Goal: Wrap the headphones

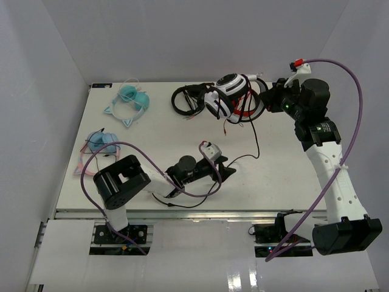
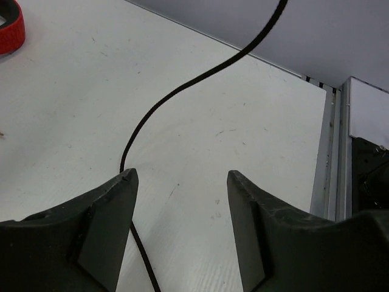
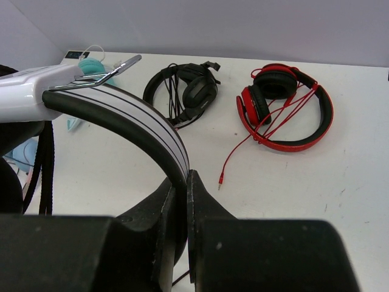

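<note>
Right wrist view showing right gripper (image 3: 187, 182) pinching shut on the headband (image 3: 134, 118) of the headphones (image 1: 226, 92), holding them raised over the far side of the table (image 1: 285, 176), left gripper (image 2: 182, 176) standing open beside the black cable (image 2: 170, 94).

White, black-padded headphones (image 1: 226, 94) are held tilted, headband (image 3: 134, 121) clamped between the right fingers (image 3: 209, 210); the thin black cable (image 2: 182, 85) trails past one left finger (image 2: 109, 207).

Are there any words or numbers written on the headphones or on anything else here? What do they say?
No words, brands or numbers can be read in any view.
The white headphones show only black stripes on the headband, with no letters.
A small dark tag far back in the right wrist view is too small and blurred to read.
</note>
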`<action>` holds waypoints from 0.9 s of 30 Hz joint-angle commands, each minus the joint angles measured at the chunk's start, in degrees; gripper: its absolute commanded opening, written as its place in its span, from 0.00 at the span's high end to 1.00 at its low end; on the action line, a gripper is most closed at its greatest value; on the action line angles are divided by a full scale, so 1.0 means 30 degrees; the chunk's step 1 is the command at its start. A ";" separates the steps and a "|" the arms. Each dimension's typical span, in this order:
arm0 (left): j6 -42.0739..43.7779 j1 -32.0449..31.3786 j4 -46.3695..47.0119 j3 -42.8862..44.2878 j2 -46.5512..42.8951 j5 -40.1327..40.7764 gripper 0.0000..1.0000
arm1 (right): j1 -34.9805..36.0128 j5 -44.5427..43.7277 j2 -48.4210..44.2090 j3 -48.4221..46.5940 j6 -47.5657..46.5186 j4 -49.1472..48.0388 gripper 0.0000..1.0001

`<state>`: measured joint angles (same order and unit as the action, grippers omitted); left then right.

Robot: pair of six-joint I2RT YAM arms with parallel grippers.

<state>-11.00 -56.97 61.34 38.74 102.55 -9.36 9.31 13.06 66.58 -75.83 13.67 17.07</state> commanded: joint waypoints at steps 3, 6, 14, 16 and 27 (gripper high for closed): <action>0.3555 -0.0825 0.1285 -0.0082 -0.0022 -0.0814 0.07 | -0.0084 0.1260 -0.0220 -0.0640 0.1389 -0.1539 0.92; 0.7111 -0.0956 -0.1629 0.1441 0.0645 -0.0934 0.07 | -0.0084 0.1558 -0.0243 -0.0790 0.1412 -0.1448 0.92; 1.1940 -0.0524 -0.4906 0.4208 0.2779 -0.0147 0.07 | -0.0084 0.2566 -0.0587 -0.0746 0.1338 -0.1258 0.92; 1.2133 -0.0178 -0.5872 0.5358 0.3590 -0.0677 0.07 | -0.0084 0.2820 -0.0685 -0.0795 0.1332 -0.1236 0.92; 1.0410 0.0291 -0.7471 0.8691 0.6739 -0.1077 0.54 | -0.0287 0.3615 -0.1279 -0.0908 0.1996 -0.1266 0.92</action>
<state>22.34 -56.18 40.52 62.45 121.97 -10.89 9.11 21.12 65.76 -75.83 15.16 17.17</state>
